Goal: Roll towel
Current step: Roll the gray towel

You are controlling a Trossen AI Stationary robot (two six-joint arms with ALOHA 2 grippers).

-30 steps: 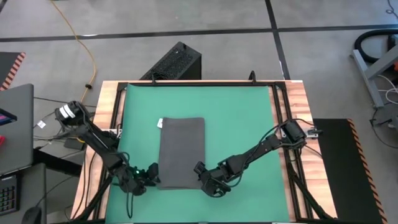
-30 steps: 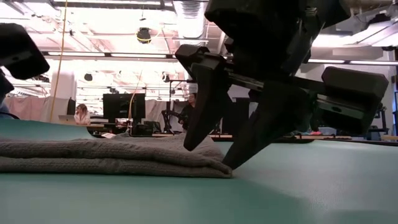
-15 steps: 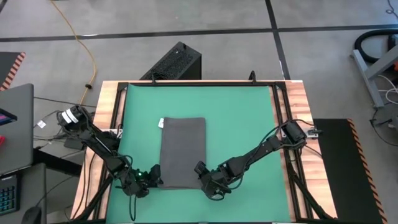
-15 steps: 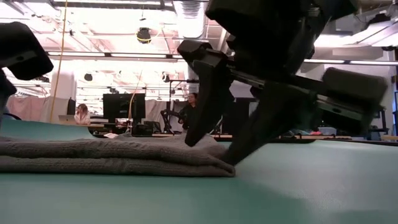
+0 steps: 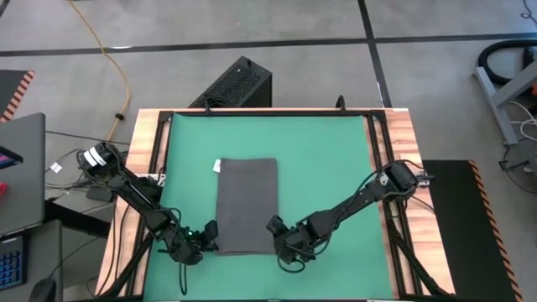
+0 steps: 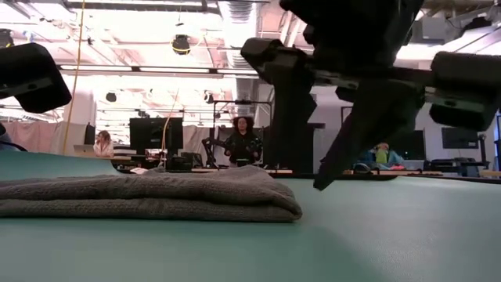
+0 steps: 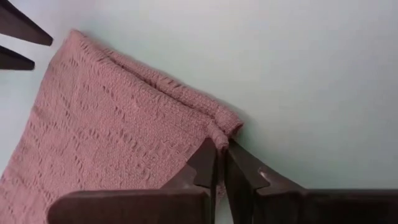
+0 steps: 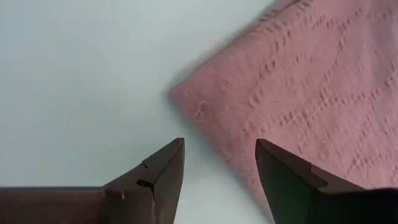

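At towel (image 5: 246,204) near corners: left gripper (image 7: 221,149) pinching, right gripper (image 8: 219,163) spread.

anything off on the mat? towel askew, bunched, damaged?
Nothing stands out. The towel lies flat and folded, square to the green mat. Left gripper is shut on its near-left corner; right gripper, open, sits beside the near-right corner.

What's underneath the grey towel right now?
The towel lies folded flat on the green mat, which shows all around it. Whether anything sits beneath it or between its layers cannot be seen: the cloth covers that.
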